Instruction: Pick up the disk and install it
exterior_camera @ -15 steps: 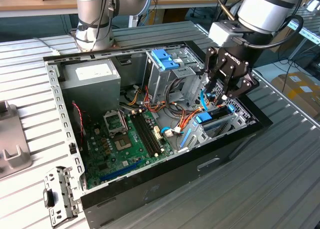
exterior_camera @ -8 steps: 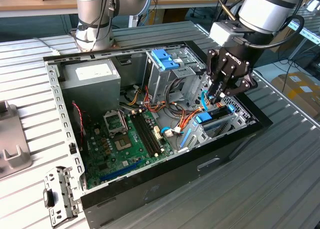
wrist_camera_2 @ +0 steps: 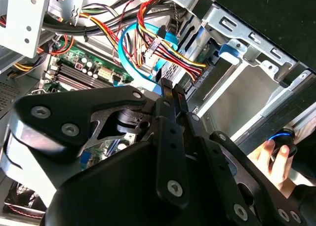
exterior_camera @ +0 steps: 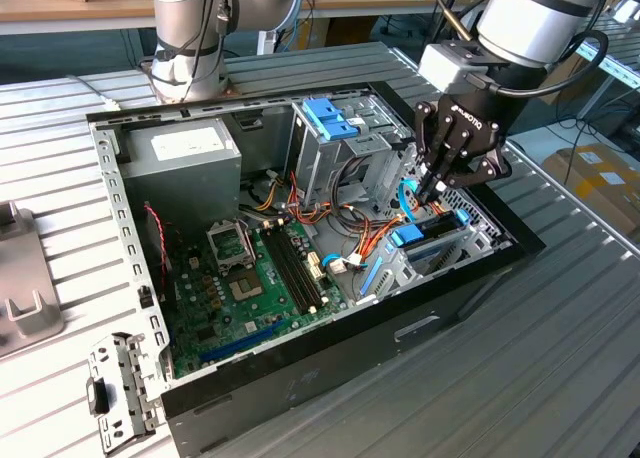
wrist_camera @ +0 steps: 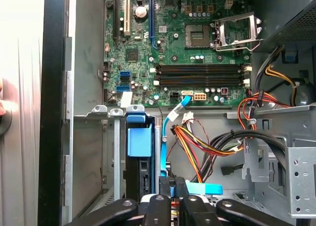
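— What's around you?
— A ribbed metal table (exterior_camera: pixel 560 308) carries the open computer case (exterior_camera: pixel 300 373); cardboard boxes (exterior_camera: pixel 600 178) stand beyond.
— Your gripper (exterior_camera: pixel 428 192)?
— Fingers nearly closed, holding a thin blue cable. The disk (exterior_camera: pixel 432 240) sits just beneath my fingertips in its bay.

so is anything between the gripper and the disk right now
Yes, loosely. The disk stands on edge in its bay slot, and the gripper is just beside it among the wiring. A thin blue cable hangs between the two, with coloured wires on the gripper's other side.
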Available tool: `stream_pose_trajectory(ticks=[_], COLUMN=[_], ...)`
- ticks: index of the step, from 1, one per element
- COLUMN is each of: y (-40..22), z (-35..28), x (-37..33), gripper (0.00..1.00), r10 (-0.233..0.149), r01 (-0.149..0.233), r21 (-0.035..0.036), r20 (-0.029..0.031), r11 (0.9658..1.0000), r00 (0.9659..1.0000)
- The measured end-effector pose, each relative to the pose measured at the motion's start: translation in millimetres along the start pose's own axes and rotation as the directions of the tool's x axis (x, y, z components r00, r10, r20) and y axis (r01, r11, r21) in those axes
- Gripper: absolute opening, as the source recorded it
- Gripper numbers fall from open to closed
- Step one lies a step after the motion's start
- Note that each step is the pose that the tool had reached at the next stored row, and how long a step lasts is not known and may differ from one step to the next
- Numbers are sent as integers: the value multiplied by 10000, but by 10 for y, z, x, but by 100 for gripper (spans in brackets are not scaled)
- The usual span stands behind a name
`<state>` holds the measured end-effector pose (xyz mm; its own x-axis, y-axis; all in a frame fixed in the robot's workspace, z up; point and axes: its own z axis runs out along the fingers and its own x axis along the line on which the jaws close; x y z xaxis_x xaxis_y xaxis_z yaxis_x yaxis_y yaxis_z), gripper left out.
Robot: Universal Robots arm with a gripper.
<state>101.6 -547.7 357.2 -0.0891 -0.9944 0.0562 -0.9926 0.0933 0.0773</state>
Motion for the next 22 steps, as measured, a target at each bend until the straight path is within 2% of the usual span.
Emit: stream_pose_trajectory(ticks=[6,15,22], y=[-2,-14,-21], z=[2,17,23], x=[17,145,214], gripper=[16,16,16], r10=[14,14,14], r01=[-14,-14,-14], r21=[-2,-2,-2], r20=[2,2,2], r11=[10000,10000,10000], r00=[10000,10000,10000])
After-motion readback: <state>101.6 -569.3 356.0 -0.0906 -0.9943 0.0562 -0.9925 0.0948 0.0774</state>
